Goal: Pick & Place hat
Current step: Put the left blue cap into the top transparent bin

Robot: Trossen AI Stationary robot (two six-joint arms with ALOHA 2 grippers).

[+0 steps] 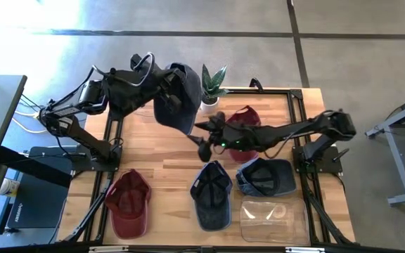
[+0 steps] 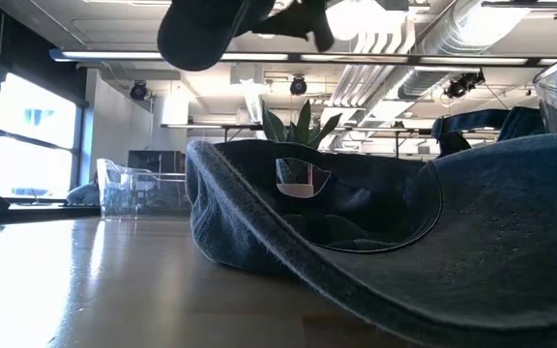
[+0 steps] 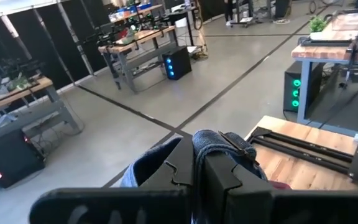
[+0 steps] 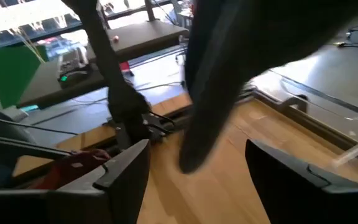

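A dark blue hat (image 1: pixel 179 100) hangs in the air over the table's far middle, with my left gripper (image 3: pixel 197 163) shut on it; the low view shows it at the top (image 2: pixel 206 34). My right gripper (image 1: pixel 202 139) reaches in from the table's right and stands open just beside and below the hanging hat. In the right wrist view the hat (image 4: pixel 222 81) hangs in front of the open fingers (image 4: pixel 126 165), apart from them. Under the right arm a maroon cap (image 1: pixel 245 121) lies on the table. My left gripper pinches a bunched fold of the hat's blue cloth (image 3: pixel 219 142) between its two fingers. The fingers come roughly level from the table's left. The hat hangs below and beyond them, lifted clear of the table.
On the near half lie a red cap (image 1: pixel 127 204), a blue cap (image 1: pixel 211 195) and a grey-blue cap (image 1: pixel 267 177), with a clear plastic tub (image 1: pixel 273 221) at the near right. A potted plant (image 1: pixel 211 88) stands at the far edge. A black frame (image 1: pixel 297 105) runs along the table's sides.
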